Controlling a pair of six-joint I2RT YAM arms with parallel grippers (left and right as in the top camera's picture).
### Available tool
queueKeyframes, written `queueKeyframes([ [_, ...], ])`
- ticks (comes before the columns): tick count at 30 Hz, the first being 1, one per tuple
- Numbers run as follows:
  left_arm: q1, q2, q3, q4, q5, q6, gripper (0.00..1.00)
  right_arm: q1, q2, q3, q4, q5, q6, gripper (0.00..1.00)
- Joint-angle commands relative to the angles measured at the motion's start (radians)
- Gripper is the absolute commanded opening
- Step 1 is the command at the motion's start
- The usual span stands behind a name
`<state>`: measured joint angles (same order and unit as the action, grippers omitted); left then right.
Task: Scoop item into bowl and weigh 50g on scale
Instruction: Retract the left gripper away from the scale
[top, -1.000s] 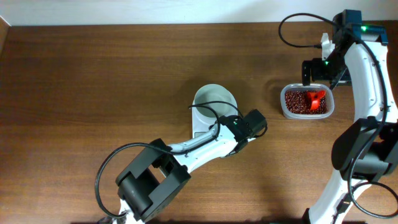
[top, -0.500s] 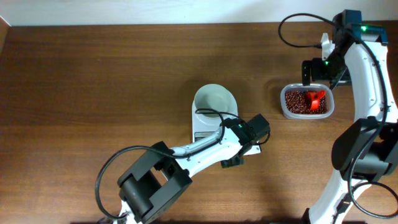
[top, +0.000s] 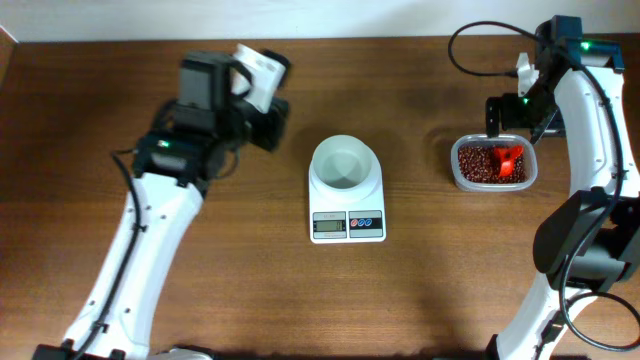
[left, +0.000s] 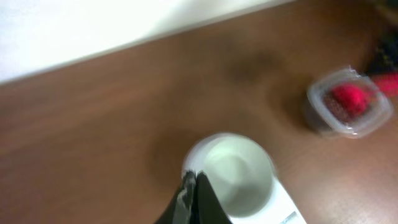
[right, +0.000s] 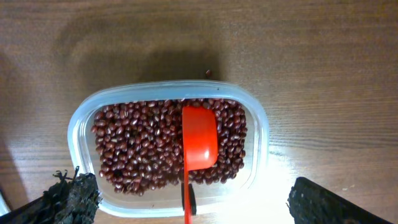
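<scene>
The white bowl (top: 345, 163) stands empty on the white scale (top: 347, 226) at the table's middle. It also shows blurred in the left wrist view (left: 239, 180). The red-brown beans (right: 137, 146) fill a clear tub (top: 463, 172) at the right, with a red scoop (right: 199, 137) lying in them. My right gripper (right: 193, 198) is open above the tub, its fingers wide on either side and the scoop handle between them, untouched. My left gripper (top: 272, 122) is raised at the back left of the bowl, its fingers (left: 194, 186) shut and empty.
The tub (right: 261, 134) sits near the table's right side, also seen blurred in the left wrist view (left: 345, 102). The right arm's cable loops over the back right. A pale wall edge runs along the back of the table.
My left arm has swung from the front right of the scale up to the back left, uncovering the scale and bowl. The right arm, tub and scoop have not moved.
</scene>
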<state>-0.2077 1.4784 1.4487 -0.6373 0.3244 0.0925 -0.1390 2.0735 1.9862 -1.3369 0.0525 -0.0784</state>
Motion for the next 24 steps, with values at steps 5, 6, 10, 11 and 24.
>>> queueKeyframes([
  [5,0.232,0.092,0.012,0.105,-0.170,-0.283,0.00,-0.006,-0.003,0.022,-0.002,0.005,0.007,0.99],
  [6,0.237,0.108,0.012,0.097,-0.179,-0.313,0.00,-0.006,-0.003,0.022,-0.002,0.005,0.007,0.99],
  [10,0.237,0.138,0.012,-0.127,-0.195,-0.395,0.02,-0.006,-0.003,0.022,-0.002,0.005,0.007,0.99],
  [11,0.237,0.140,0.012,-0.219,-0.220,-0.395,0.03,-0.006,-0.003,0.022,-0.002,0.005,0.007,0.99],
  [24,0.237,0.274,0.009,-0.527,-0.400,-0.368,0.99,-0.006,-0.003,0.022,-0.002,0.005,0.007,0.99],
])
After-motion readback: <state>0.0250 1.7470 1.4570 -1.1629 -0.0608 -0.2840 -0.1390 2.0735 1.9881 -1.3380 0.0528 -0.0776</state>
